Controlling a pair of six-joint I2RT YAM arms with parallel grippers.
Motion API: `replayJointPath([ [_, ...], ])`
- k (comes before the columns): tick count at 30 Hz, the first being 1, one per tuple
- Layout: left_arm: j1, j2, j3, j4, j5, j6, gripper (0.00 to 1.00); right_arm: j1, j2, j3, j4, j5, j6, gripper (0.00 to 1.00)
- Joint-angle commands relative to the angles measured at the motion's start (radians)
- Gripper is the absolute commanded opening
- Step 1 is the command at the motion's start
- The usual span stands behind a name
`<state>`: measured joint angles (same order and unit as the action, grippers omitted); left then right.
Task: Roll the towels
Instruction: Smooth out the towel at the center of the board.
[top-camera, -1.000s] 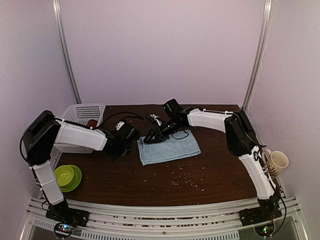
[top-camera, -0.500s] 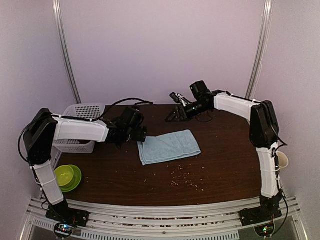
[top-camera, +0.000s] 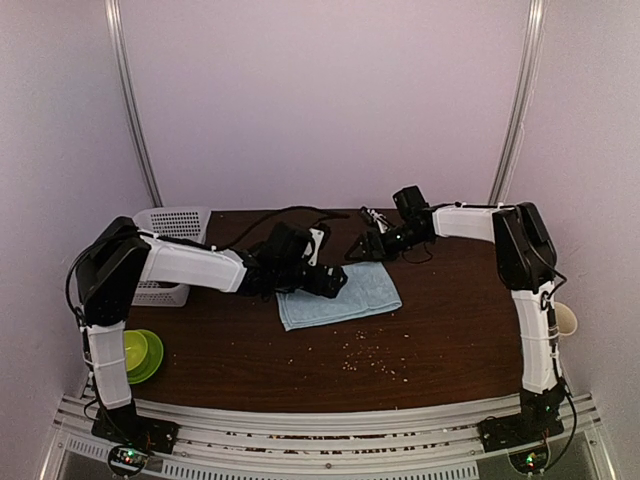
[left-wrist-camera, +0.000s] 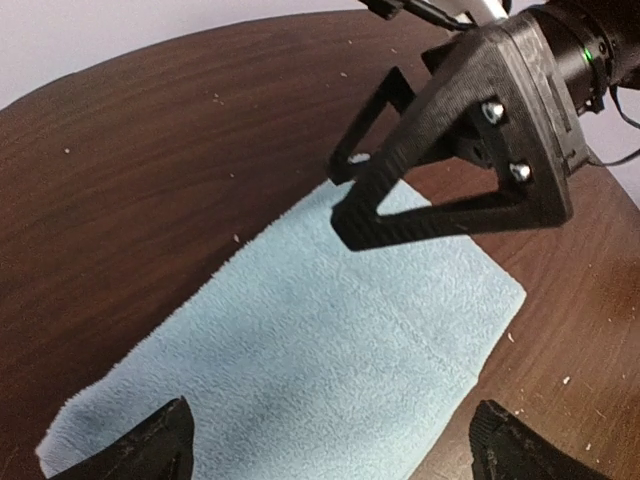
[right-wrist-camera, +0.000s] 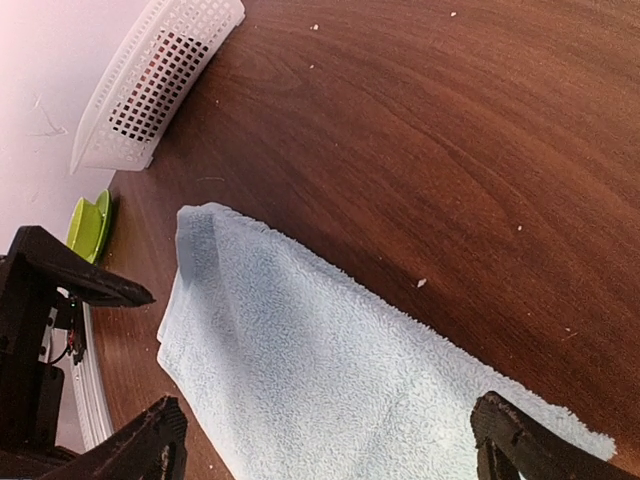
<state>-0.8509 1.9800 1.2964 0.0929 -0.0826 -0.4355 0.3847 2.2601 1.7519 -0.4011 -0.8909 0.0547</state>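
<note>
Both left gripper and right gripper hover, jaws apart, above the flat light-blue towel; best to pinch matching corners and roll evenly.

Both arms extend inward, hands close together and facing each other. The left hand has its fingers spread wide, as does the right hand.
</note>
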Motion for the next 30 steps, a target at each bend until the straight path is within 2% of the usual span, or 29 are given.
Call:
replayJointPath([
  [1,0.005,-0.018,-0.071,0.129,0.147,-0.060,0.98,0.003,0.002,-0.023,0.088,-0.020,0.057,1.00],
  [13,0.006,0.002,-0.129,-0.012,-0.074,-0.153,0.98,0.001,0.071,-0.041,0.107,0.103,0.109,1.00],
  [19,0.010,0.014,-0.172,-0.050,-0.048,-0.202,0.98,-0.006,0.071,-0.045,0.104,0.155,0.126,1.00],
  [30,0.019,-0.052,-0.222,-0.164,-0.082,-0.218,0.98,-0.022,0.069,-0.037,0.079,0.190,0.132,1.00],
])
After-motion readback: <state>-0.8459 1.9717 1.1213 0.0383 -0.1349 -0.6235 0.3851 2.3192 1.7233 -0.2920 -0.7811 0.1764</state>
